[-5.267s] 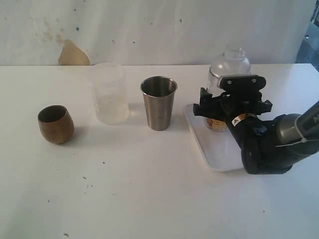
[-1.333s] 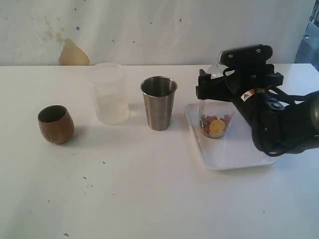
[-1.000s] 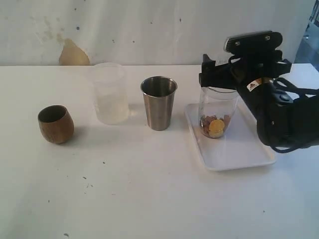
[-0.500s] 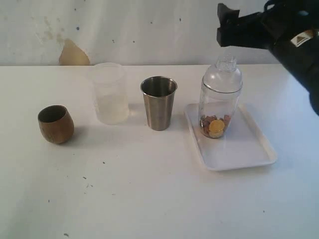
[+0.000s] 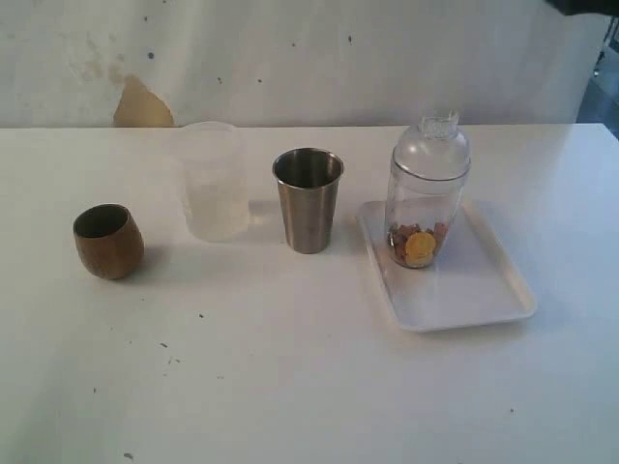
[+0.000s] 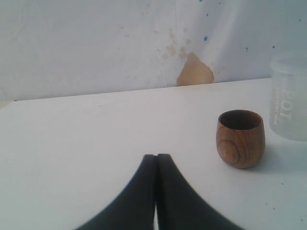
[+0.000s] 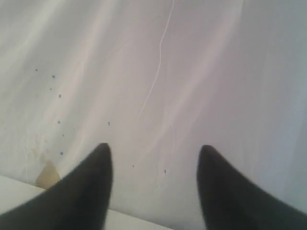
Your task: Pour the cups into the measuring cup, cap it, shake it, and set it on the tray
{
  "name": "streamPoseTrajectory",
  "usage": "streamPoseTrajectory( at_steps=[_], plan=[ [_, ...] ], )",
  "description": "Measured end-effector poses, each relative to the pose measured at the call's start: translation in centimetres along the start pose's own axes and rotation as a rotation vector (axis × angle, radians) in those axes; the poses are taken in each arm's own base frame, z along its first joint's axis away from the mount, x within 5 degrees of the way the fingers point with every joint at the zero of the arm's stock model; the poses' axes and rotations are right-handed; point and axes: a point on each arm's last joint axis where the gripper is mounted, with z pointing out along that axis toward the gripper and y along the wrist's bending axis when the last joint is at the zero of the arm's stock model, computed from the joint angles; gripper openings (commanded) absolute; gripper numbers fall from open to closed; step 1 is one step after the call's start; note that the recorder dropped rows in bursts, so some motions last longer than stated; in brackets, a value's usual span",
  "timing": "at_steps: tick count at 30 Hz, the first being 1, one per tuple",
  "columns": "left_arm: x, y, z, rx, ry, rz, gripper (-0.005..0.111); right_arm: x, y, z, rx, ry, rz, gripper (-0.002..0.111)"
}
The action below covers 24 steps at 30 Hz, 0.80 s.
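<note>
- The measuring cup (image 5: 423, 220) stands upright on the tray (image 5: 488, 290), in the tray's left half toward its far edge. A clear dome lid (image 5: 432, 147) sits on it, and brown and yellow bits lie at its bottom.
- The tray lies flat on the table (image 5: 290, 387), toward the table's right edge.
- Just left of the tray stands the steel tumbler (image 5: 309, 200). Left of that is a frosted plastic cup (image 5: 214, 181), a little nearer the table's far edge. The wooden cup (image 5: 108, 242) is well apart, toward the left edge. All three are upright and none touches another.
- Nothing stands over or against the capped cup.
- The left gripper (image 6: 157, 163) has its fingers pressed together with nothing between them. It is well above the table, well short of the wooden cup.
- The right gripper (image 7: 153, 158) is spread and empty, and faces the wall.
- Half a second ago the right gripper hung just above the lid. Now only a dark sliver of that arm (image 5: 580, 5) shows at the exterior view's upper right corner. Earlier still it was clamped around the measuring cup on the tray.
- The cups and the tray have not shifted.
</note>
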Motion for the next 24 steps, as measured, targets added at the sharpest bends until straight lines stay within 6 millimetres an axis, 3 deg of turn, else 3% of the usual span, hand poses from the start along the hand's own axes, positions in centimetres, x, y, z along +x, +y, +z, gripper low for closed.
streamPoseTrajectory(
  at_steps=[2, 3, 11, 24],
  plan=[
    [0.0, 0.0, 0.0, 0.000, 0.000, 0.000, 0.000, -0.9, -0.1, -1.2, -0.010, -0.021, 0.003, 0.003],
    [0.0, 0.0, 0.0, 0.000, 0.000, 0.000, 0.000, -1.2, -0.1, -1.9, -0.018, -0.023, 0.005, 0.000],
    [0.0, 0.0, 0.0, 0.000, 0.000, 0.000, 0.000, -3.4, -0.1, -6.7, -0.073, -0.060, 0.004, 0.000],
    [0.0, 0.0, 0.0, 0.000, 0.000, 0.000, 0.000, -4.4, 0.1, -13.1, -0.163, -0.061, -0.015, 0.000]
  ],
)
